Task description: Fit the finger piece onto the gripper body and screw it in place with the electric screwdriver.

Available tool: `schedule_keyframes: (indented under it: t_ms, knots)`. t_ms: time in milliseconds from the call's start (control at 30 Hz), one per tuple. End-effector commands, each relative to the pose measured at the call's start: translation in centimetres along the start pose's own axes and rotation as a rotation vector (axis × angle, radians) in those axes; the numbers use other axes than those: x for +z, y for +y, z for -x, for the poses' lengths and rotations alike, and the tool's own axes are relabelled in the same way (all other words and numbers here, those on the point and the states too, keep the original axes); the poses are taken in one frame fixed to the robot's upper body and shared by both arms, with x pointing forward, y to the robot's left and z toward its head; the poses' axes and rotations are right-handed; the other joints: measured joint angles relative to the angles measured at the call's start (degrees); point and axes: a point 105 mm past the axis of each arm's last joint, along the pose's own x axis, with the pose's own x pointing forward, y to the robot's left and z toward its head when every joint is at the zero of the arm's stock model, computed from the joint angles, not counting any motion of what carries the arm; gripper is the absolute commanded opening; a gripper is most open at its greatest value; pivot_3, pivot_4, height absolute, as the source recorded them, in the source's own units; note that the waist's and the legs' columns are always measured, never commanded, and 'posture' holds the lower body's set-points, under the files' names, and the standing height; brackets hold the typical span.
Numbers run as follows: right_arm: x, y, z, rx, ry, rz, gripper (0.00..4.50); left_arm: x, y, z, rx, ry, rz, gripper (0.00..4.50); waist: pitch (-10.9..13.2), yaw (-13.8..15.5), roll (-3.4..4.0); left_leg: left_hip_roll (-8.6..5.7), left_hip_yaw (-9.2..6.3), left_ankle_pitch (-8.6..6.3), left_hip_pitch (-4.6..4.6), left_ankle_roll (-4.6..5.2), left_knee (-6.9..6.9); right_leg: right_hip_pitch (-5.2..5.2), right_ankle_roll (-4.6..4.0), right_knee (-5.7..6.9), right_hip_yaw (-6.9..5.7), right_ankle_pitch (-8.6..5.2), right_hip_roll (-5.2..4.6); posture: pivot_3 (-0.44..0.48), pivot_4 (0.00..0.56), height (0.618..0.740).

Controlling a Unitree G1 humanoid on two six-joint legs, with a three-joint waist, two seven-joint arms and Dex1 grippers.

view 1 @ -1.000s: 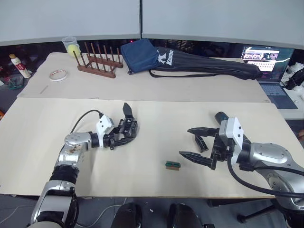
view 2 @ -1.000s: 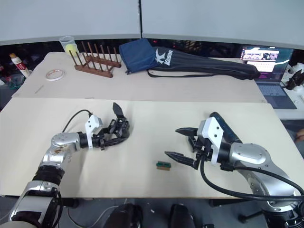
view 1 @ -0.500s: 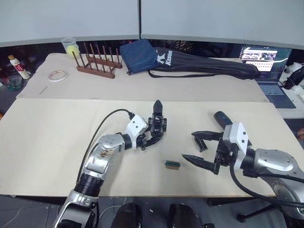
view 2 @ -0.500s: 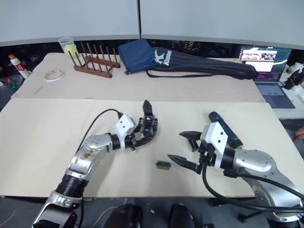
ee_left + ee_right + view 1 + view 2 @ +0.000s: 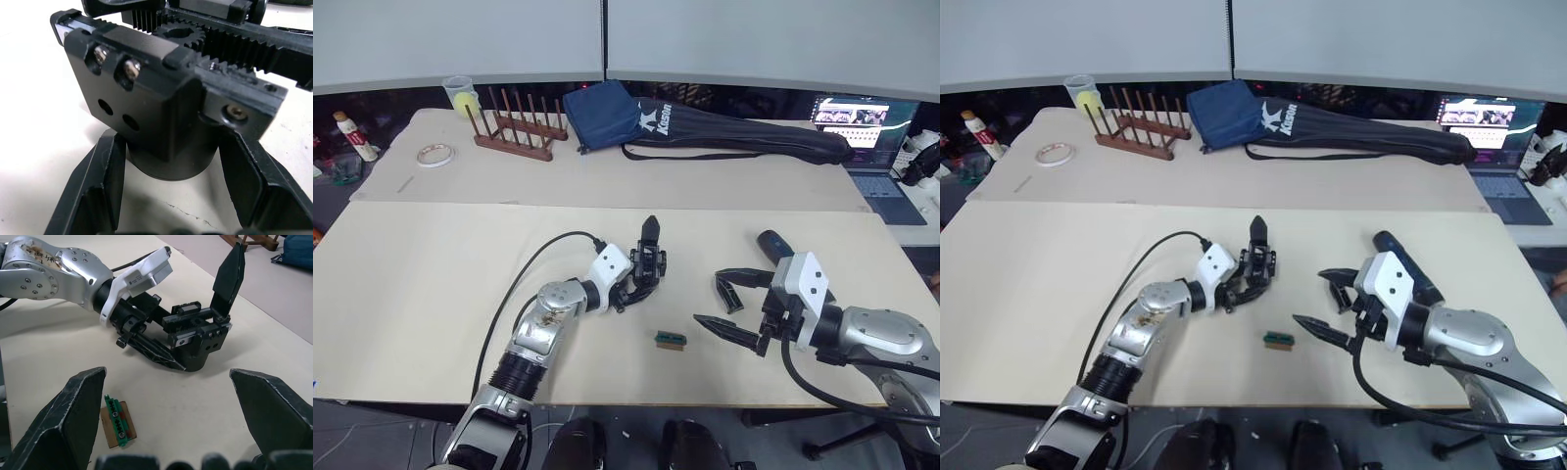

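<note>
The near table point(image 5: 411, 294), a pale board, carries all the task's things; behind it a second table point(image 5: 724, 181) holds a long black bag point(image 5: 744, 137), a blue pouch point(image 5: 600, 115), a wooden rack point(image 5: 512, 130), a roll of tape point(image 5: 434, 154) and a laptop point(image 5: 867, 147) at the right end.

The right gripper point(image 5: 732, 308) hovers over the right half of the near table with its two black fingers spread wide, holding nothing. One fingertip points toward the small green block point(image 5: 670, 340), which lies on a scrap of card just beside it, not touching. In the right wrist view the fingers point(image 5: 63, 421) frame the block point(image 5: 117, 423) and the other arm's load beyond.

The electric screwdriver point(image 5: 771, 243) lies on the table behind the right wrist; the wrist hides most of it, leaving its dark rounded end with a bluish mark in sight.

The left gripper point(image 5: 628, 290) is near the middle of the table, its fingers pinched around the rounded base of the gripper body point(image 5: 649, 264). The body stands on the table with its single pointed prong rising upright. In the left wrist view the fingers point(image 5: 98, 191) press against both sides of the base point(image 5: 171, 161), with screws, toothed racks and a gear wheel visible on the block above.

The finger piece lies below the right gripper's upper finger point(image 5: 728, 299), a small black wedge on the table; whether the finger touches it cannot be told.
</note>
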Motion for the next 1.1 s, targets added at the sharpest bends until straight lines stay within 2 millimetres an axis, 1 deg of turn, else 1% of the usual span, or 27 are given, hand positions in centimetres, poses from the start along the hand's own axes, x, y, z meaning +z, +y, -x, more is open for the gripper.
schedule_keyframes:
  t_ms: [33,100,200,300,367,433,500,567,633,700,733,800,833,900,967,1100]
  knots:
    - [1.1,-0.1,0.4,-0.022,-0.015,0.056,4.5,2.1,-0.5,0.4,-0.042,-0.055,-0.034,4.39,0.0,0.0,0.0,0.0,0.0,-0.01,-0.01,0.01,0.0,0.0,0.0,0.0,0.0,0.0,0.0,0.0,0.15,0.74]
    - [1.2,-0.2,0.5,-0.019,-0.008,0.06,4.5,2.1,-0.4,1.5,-0.061,-0.045,-0.037,4.39,0.0,-0.08,0.0,0.01,0.0,-0.01,-0.01,0.01,0.0,-0.01,0.0,0.0,0.0,0.0,0.0,0.0,0.15,0.74]
    - [1.5,-0.4,0.8,-0.013,0.001,0.057,4.5,1.8,0.0,3.7,-0.089,-0.004,-0.048,4.39,0.0,-0.33,0.01,0.04,0.01,0.01,0.03,-0.02,-0.01,-0.03,-0.03,0.03,0.0,-0.01,0.0,0.0,0.15,0.74]
    - [1.9,-0.7,1.4,0.018,0.026,0.053,4.5,1.9,0.8,6.2,-0.101,0.014,-0.105,4.39,0.0,-0.36,0.01,0.06,0.0,0.01,0.05,-0.03,-0.03,-0.04,-0.06,0.06,0.0,-0.03,0.01,0.0,0.15,0.74]
    - [2.1,-1.0,1.8,0.04,0.048,0.049,4.5,2.0,1.2,7.6,-0.112,0.021,-0.128,4.39,0.0,-0.25,0.02,0.07,0.0,0.0,0.05,-0.02,-0.02,-0.04,-0.07,0.06,-0.01,-0.03,0.01,0.0,0.15,0.74]
    - [2.3,-1.3,2.1,0.054,0.066,0.043,4.5,2.2,1.5,8.2,-0.115,0.024,-0.141,4.39,0.01,-0.04,0.03,0.07,0.0,-0.01,0.05,0.0,-0.02,-0.03,-0.09,0.02,-0.01,-0.04,0.0,0.0,0.15,0.74]
    - [2.8,-2.1,2.4,0.099,0.133,0.029,4.5,3.7,1.9,9.9,-0.148,-0.032,-0.222,4.39,0.02,0.0,0.06,0.05,-0.04,-0.03,0.05,0.02,-0.01,0.01,-0.13,-0.04,-0.04,-0.08,-0.04,0.0,0.15,0.74]
    - [2.9,-2.9,2.6,0.112,0.203,-0.012,4.5,4.7,2.0,11.0,-0.181,-0.062,-0.226,4.39,0.04,-0.19,0.08,0.04,0.01,-0.02,-0.03,0.0,0.02,-0.08,-0.34,-0.04,0.01,-0.17,-0.11,0.0,0.15,0.74]
    - [3.1,-3.7,2.7,0.111,0.257,-0.061,4.5,5.7,1.4,11.9,-0.24,-0.084,-0.15,4.39,0.04,-0.22,0.08,0.06,0.0,0.0,0.01,-0.04,0.0,-0.07,-0.37,-0.07,-0.03,-0.19,-0.12,0.0,0.15,0.74]
    - [3.1,-4.8,2.5,0.087,0.335,-0.144,4.5,7.7,0.7,13.5,-0.312,-0.115,-0.049,4.39,0.05,-0.36,0.08,0.08,-0.01,0.01,0.0,-0.07,-0.03,-0.08,-0.38,-0.05,-0.05,-0.19,-0.12,0.0,0.15,0.74]
    - [3.0,-5.2,2.4,0.079,0.384,-0.168,4.5,8.6,0.2,14.2,-0.345,-0.116,-0.035,4.39,0.06,-0.57,0.1,0.09,0.0,0.15,-0.01,-0.31,-0.01,-0.13,-0.36,0.04,-0.02,-0.18,-0.12,0.0,0.15,0.74]
    - [2.9,-5.9,2.0,0.063,0.445,-0.204,4.5,9.8,-0.6,15.1,-0.387,-0.099,-0.049,4.39,0.06,-0.75,0.11,0.09,-0.01,0.17,-0.03,-0.34,-0.05,-0.19,-0.4,0.03,0.0,-0.21,-0.11,0.0,0.15,0.74]
    - [2.9,-6.2,1.8,0.054,0.464,-0.22,4.5,10.2,-0.9,15.4,-0.402,-0.088,-0.061,4.39,0.06,-0.83,0.11,0.08,-0.02,0.17,-0.03,-0.34,-0.05,-0.17,-0.4,0.02,-0.01,-0.21,-0.12,0.0,0.15,0.74]
    - [2.7,-7.0,1.3,0.021,0.54,-0.332,4.5,11.3,-1.8,16.1,-0.446,-0.076,-0.101,4.39,0.09,-1.14,0.14,0.07,0.02,0.17,-0.03,-0.36,-0.06,-0.19,-0.38,0.03,0.01,-0.21,-0.1,0.0,0.15,0.74]
    - [2.2,-7.7,0.7,-0.026,0.632,-0.451,4.5,12.3,-2.5,16.3,-0.475,-0.073,-0.143,4.39,0.09,-1.49,0.14,0.06,0.04,0.19,-0.05,-0.39,-0.05,-0.23,-0.39,0.04,0.03,-0.21,-0.1,0.0,0.15,0.74]
    - [1.4,-8.6,-0.4,-0.066,0.718,-0.527,4.5,13.1,-3.1,16.1,-0.497,-0.081,-0.18,4.39,0.09,-1.34,0.14,0.04,0.06,0.2,-0.06,-0.42,-0.07,-0.21,-0.22,0.06,0.0,-0.11,-0.06,0.0,0.15,0.74]
